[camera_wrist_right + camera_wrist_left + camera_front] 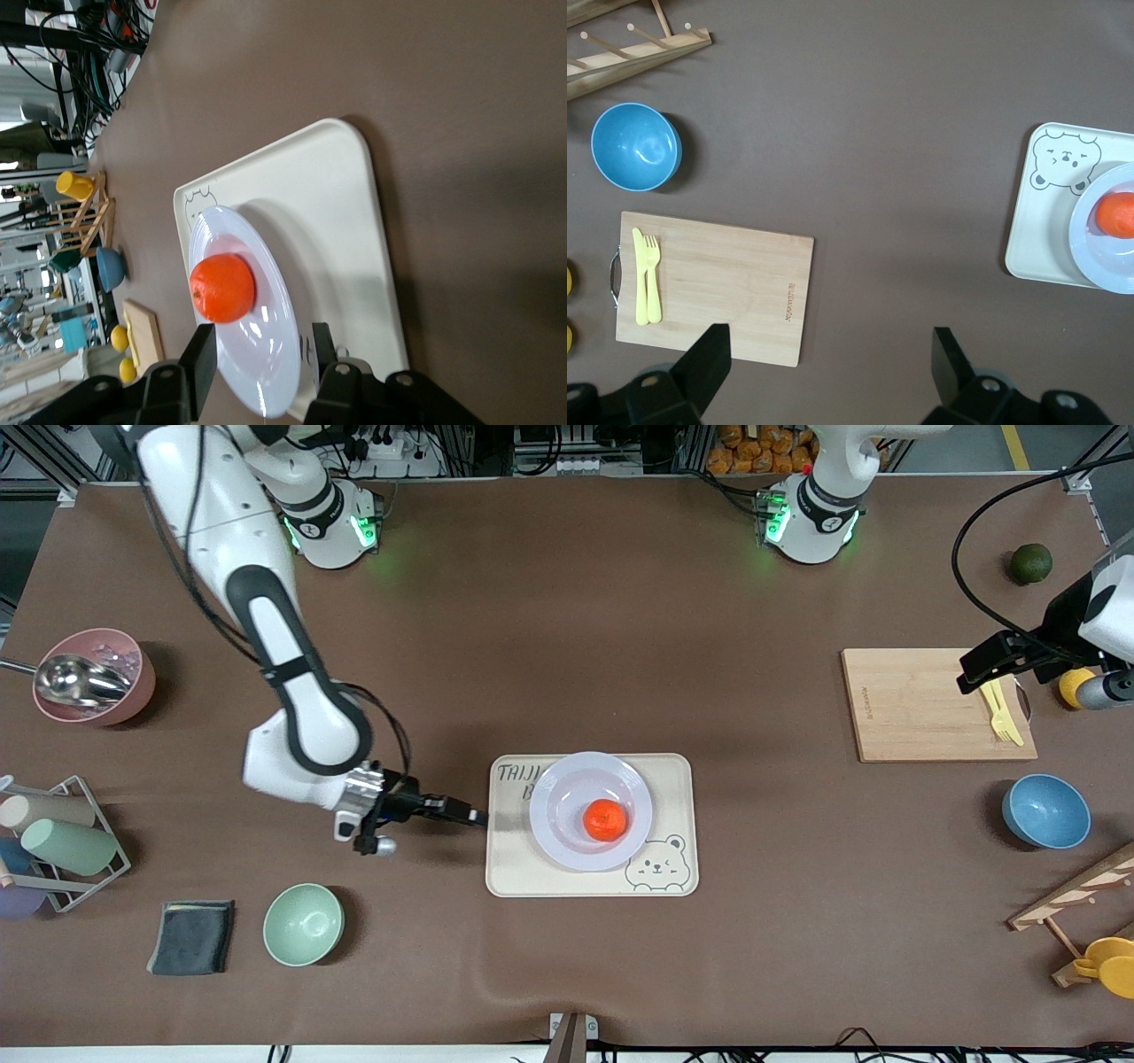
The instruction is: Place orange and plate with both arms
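The orange (605, 819) lies in the pale plate (567, 779), which rests on the cream bear-printed tray (673, 779) at the table's middle. My right gripper (469, 815) is low at the tray's edge toward the right arm's end, pointing at the plate, open and empty. In the right wrist view its gripper (261, 354) has the plate (266, 354) rim beyond the open fingers, with the orange (222, 288) just past them. My left gripper (972, 677) is open and empty over the wooden cutting board (912, 704). The left wrist view shows that gripper (828, 354), the orange (1118, 213) and the plate (1090, 248).
A yellow fork (1001, 713) lies on the cutting board. A blue bowl (1045, 810), a wooden rack (1072, 895) and a dark green fruit (1030, 563) are at the left arm's end. A green bowl (303, 924), dark cloth (191, 936), cup rack (62, 841) and pink bowl (93, 676) are at the right arm's end.
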